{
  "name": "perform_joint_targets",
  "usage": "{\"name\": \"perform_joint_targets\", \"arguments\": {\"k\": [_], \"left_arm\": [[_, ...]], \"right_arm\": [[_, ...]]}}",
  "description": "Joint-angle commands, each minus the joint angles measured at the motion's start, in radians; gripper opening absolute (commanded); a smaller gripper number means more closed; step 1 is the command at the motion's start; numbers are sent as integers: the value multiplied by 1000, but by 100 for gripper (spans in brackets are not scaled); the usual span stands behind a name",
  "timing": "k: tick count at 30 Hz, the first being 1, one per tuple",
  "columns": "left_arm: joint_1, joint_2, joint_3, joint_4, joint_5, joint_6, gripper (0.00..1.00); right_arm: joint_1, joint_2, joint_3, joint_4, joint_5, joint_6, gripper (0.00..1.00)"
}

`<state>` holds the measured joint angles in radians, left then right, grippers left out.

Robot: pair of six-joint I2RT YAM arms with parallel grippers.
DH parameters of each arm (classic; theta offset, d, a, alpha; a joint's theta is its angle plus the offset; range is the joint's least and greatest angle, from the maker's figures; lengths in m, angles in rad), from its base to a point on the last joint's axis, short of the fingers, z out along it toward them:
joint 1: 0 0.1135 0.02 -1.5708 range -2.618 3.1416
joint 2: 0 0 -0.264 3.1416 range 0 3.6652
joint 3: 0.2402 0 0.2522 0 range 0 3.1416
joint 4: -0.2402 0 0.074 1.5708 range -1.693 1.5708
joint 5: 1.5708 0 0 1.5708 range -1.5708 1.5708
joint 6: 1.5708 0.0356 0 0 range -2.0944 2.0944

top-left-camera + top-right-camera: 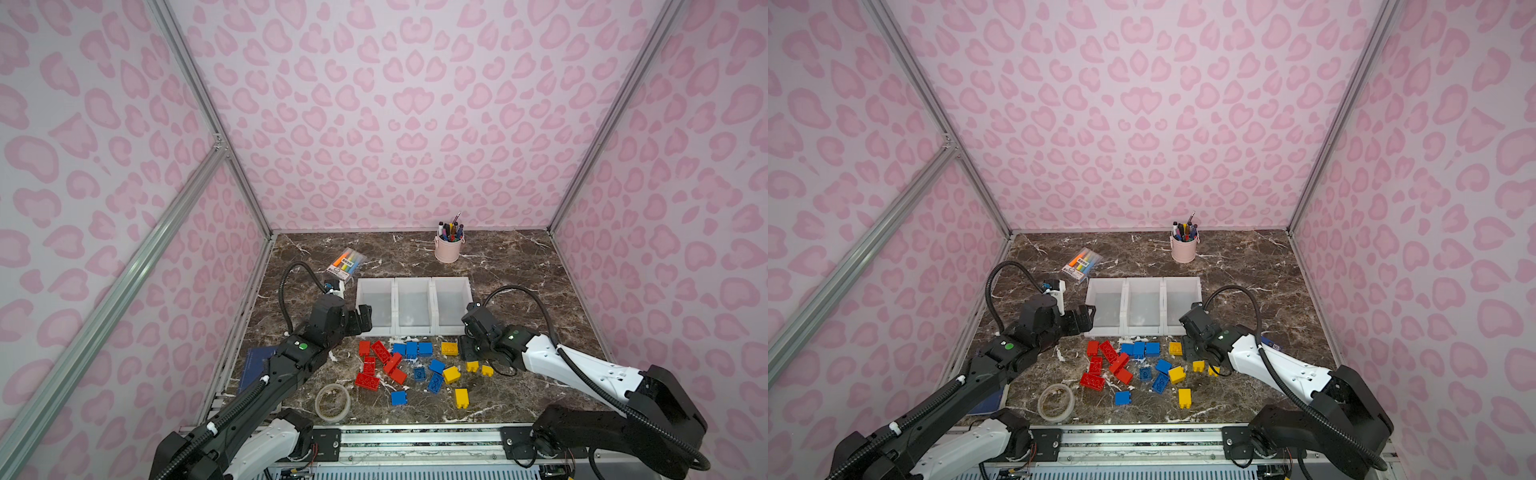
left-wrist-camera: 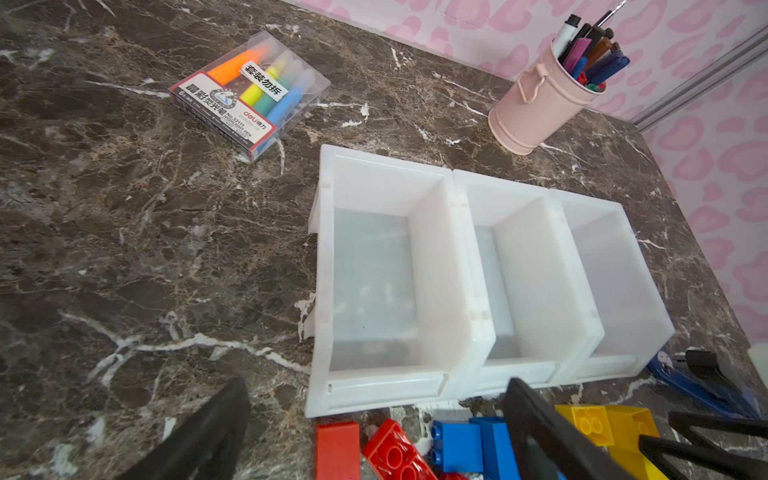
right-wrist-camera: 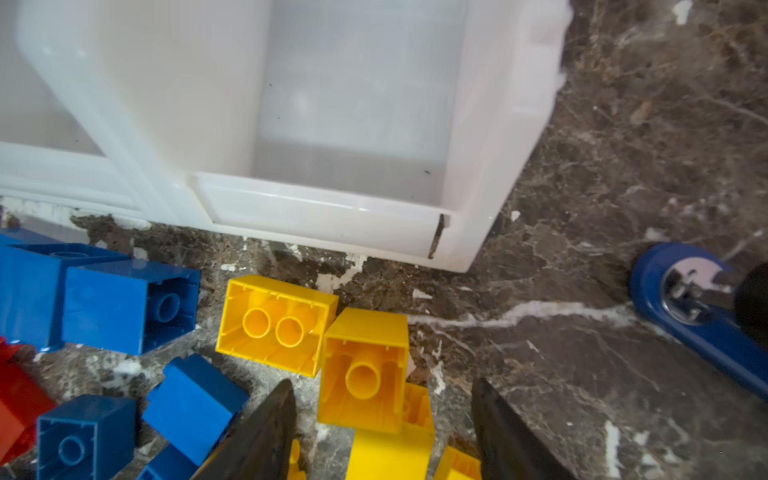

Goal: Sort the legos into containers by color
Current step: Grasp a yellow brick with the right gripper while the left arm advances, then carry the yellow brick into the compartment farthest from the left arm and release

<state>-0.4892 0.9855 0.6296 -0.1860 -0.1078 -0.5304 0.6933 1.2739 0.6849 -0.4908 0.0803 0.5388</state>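
Note:
The legos lie loose on the marble in front of the containers (image 1: pixel 413 282): red ones (image 1: pixel 380 365) on the left, blue ones (image 1: pixel 411 349) in the middle, yellow ones (image 1: pixel 451 374) on the right. The three white bins are joined in a row, and I see nothing inside them. My right gripper (image 1: pixel 464 348) is low beside a yellow brick (image 1: pixel 449 348). In the right wrist view its jaws (image 3: pixel 382 386) stand on either side of a square yellow brick (image 3: pixel 365 370), with gaps on both sides. My left gripper (image 1: pixel 360 319) hangs wide open and holds nothing at the left bin's front corner (image 2: pixel 320 399).
A pink pen cup (image 1: pixel 448 249) stands at the back. A highlighter pack (image 1: pixel 345 266) lies behind the left bin. A tape roll (image 1: pixel 332 402) and a dark blue book (image 1: pixel 255 365) lie at the front left. A blue-handled tool (image 3: pixel 698 316) lies right of the bins.

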Motion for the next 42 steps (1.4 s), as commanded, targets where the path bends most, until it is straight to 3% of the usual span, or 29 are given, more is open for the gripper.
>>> {"name": "perform_joint_targets", "arguments": {"k": [1,21,33,37,42], "left_arm": [[-11,-2,-8,3,-35,-20,97],[-31,-8,-4,-16,-64,-31,97],[-32,-50,35,-107,-124,-45,97],[-32,-70,38,-117,-121,-52,97],[-34,-95,30,-144,-93,-73,97]], "right_arm": [[0,24,11,12,30,15,62],[-16,47,4,33,0,15,31],[-28,-100,147,-100,64,-66,28],[-117,-40,227,-53,-11,-129,28],[-144,122,357,-31,-39,-193,27]]}}
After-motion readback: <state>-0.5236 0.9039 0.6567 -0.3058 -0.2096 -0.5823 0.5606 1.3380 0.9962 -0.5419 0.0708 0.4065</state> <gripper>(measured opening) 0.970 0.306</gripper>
